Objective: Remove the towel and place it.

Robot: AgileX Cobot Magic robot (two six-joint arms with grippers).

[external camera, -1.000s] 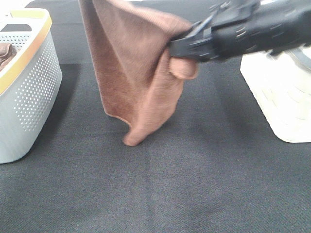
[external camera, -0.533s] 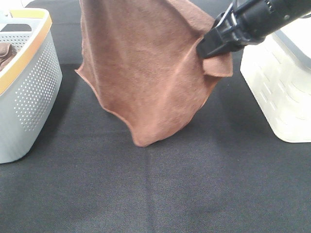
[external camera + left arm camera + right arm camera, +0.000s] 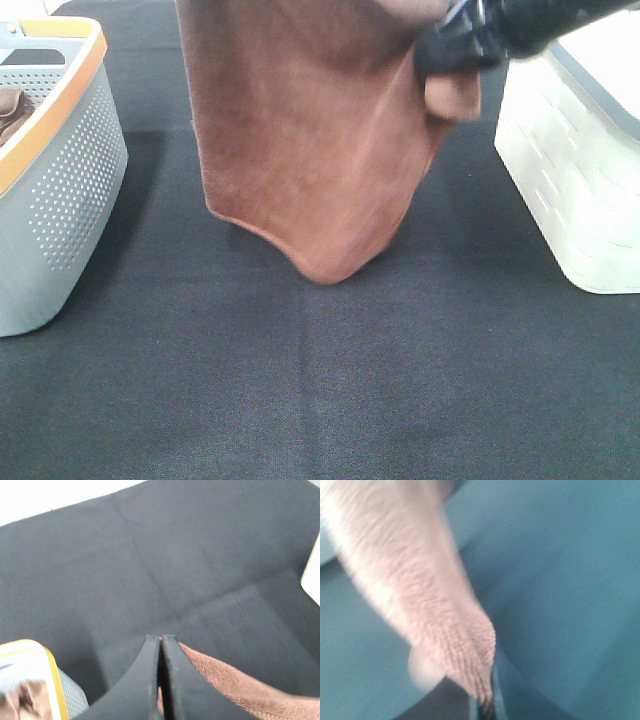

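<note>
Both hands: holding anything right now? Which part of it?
Both hold the towel, which hangs spread in the air. The right hand pinches its upper right corner. The left hand is shut on its edge, out of the exterior view.

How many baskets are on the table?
2. A grey basket with an orange rim at the left edge, a white basket at the right edge. Others may be out of view.
</note>
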